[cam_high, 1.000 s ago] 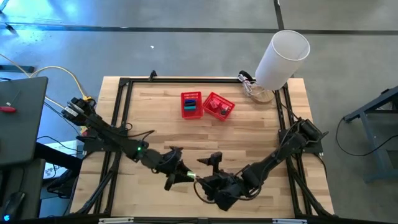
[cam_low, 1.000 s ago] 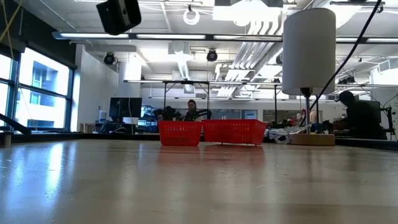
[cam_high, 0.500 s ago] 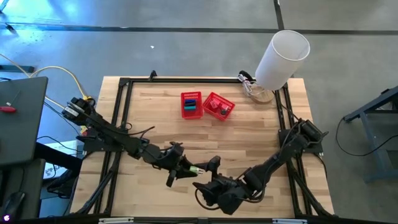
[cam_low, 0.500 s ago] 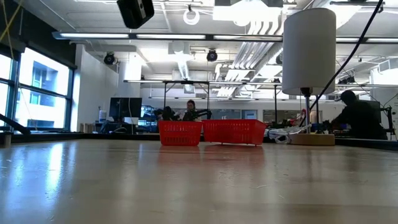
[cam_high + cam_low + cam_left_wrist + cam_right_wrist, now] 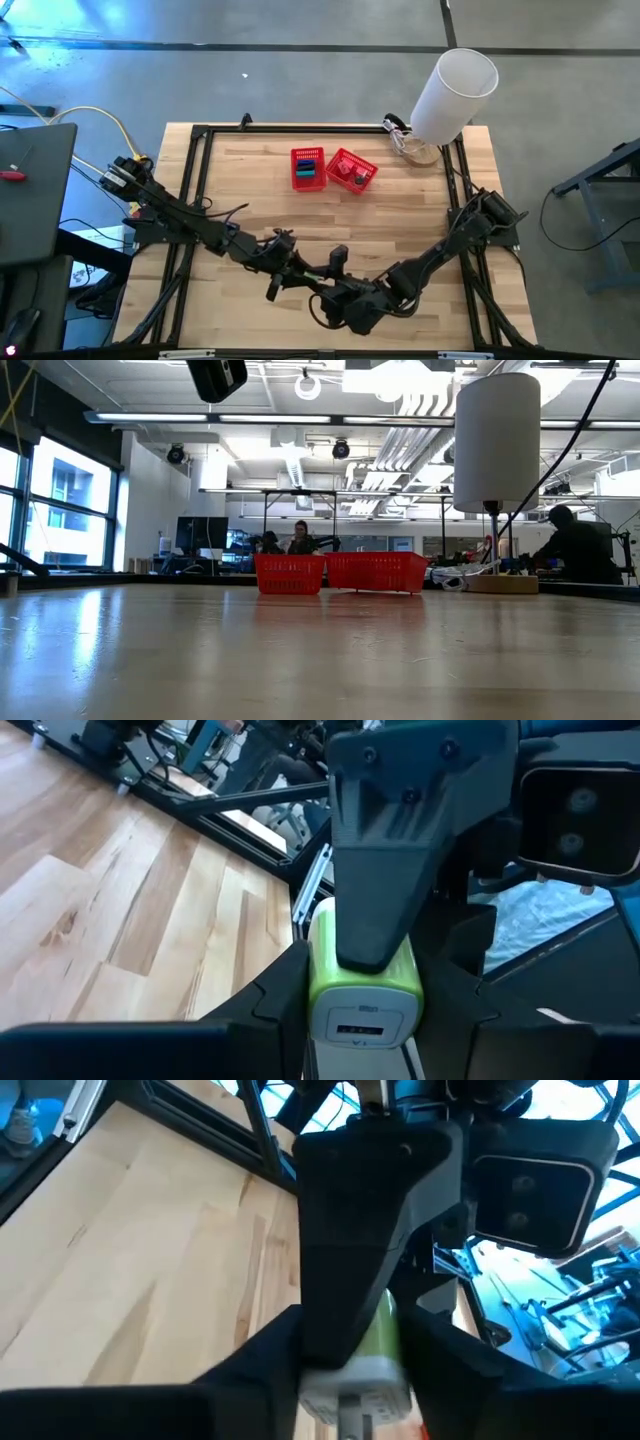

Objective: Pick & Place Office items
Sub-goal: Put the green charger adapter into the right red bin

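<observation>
A small green and whitish office item [image 5: 312, 272] hangs above the table's near middle, between my two grippers. My left gripper [image 5: 298, 270] comes at it from the left and is shut on it. My right gripper [image 5: 328, 270] comes from the right and is closing on its other end. The left wrist view shows the green body [image 5: 365, 985], with a finger of the right gripper [image 5: 385, 850] lying over it. In the right wrist view the item [image 5: 375, 1355] sits between that gripper's own fingers. My left gripper pinches the green body's two sides [image 5: 318, 982] between its two fingers, coming level from the table's left. The item is lifted clear of the table. My right gripper is closing on the item's whitish end [image 5: 345, 1385] between its two fingers, slanting down from the table's right. The left gripper's finger [image 5: 360, 1230] hides much of the item.
Two red mesh baskets [image 5: 308, 168] [image 5: 351, 171] stand side by side at the far middle, small items inside them; the low view shows them too [image 5: 290, 573] [image 5: 377, 571]. A big white cylinder [image 5: 455, 95] stands at the far right corner. Bare wood lies between the baskets and the grippers.
My right gripper's fingers stood wide beside the green item and are now closing on it, with the wrist turning a little. My left gripper has kept its hold, and the item stays lifted in the same place.
</observation>
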`<action>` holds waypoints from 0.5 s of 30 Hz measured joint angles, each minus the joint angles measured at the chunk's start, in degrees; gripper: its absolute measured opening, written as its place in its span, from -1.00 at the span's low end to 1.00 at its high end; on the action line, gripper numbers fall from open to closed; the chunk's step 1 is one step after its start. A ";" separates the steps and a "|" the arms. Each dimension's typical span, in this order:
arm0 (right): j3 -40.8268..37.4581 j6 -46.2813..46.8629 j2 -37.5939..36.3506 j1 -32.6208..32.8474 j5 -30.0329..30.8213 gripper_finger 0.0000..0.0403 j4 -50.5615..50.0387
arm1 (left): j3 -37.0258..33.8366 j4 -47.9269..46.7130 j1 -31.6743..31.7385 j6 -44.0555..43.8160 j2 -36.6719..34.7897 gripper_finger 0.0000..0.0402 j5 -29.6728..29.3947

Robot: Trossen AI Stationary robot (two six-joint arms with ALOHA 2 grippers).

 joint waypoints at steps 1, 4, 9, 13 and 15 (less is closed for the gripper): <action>0.00 -0.06 0.00 0.02 -0.32 -0.33 0.05 | -0.01 -0.01 -0.05 -0.06 0.00 -0.39 -0.11; 0.00 -0.28 0.00 0.02 -0.40 -0.39 0.19 | -0.01 0.11 -0.04 -0.19 0.00 -0.39 0.00; 0.00 -0.28 0.00 0.02 -0.61 -0.39 0.20 | -0.01 0.11 -0.02 -0.19 0.00 -0.39 -0.03; 0.00 -0.25 0.00 0.04 -1.05 -0.39 0.20 | -0.01 0.09 -0.02 -0.20 0.00 -0.26 -0.22; 0.00 0.40 0.01 0.02 -1.97 -0.39 0.14 | -0.01 0.48 0.00 0.12 0.00 -0.09 -0.12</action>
